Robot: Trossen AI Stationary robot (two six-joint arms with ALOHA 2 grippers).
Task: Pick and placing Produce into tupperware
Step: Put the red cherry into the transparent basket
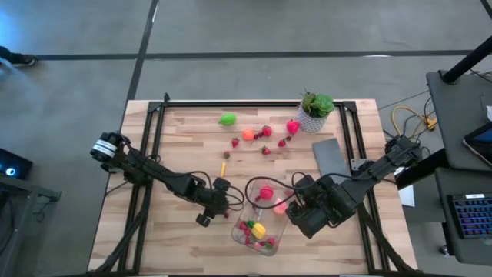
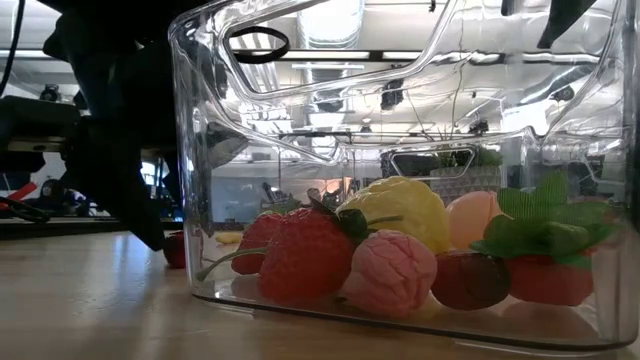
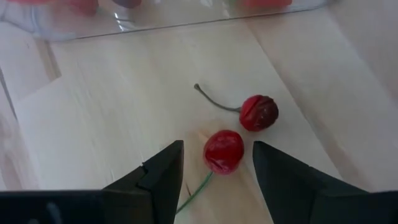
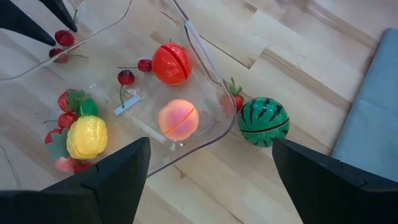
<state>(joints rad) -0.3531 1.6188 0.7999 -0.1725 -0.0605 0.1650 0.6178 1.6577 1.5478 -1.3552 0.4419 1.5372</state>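
Wooden surface (image 1: 184, 138) framed by black rails. At far edge: potted plant (image 1: 316, 108), grey slab (image 1: 330, 154) just beside it toward the right arm. Scattered across far half of surface: light green piece (image 1: 227, 119), orange piece (image 1: 247, 134), pink piece (image 1: 293, 127), several red berries (image 1: 265, 151). Small green watermelon (image 4: 263, 121) and a strawberry (image 4: 232, 99) lying right against the outer wall of the tupperware (image 1: 261, 219). Inside the tupperware: yellow piece (image 4: 86, 137), peach-coloured piece (image 4: 178, 120), red round piece (image 4: 171, 64), berries, leafy strawberries.

Left gripper (image 3: 217, 163) low at the surface just outside the tupperware wall, jaws partly open, straddling one red cherry (image 3: 224, 151), not clearly gripping it; second, darker cherry (image 3: 259, 112) just past, beside one fingertip. Right gripper (image 4: 208, 158) hovering over the tupperware, jaws spread wide, holding nothing.
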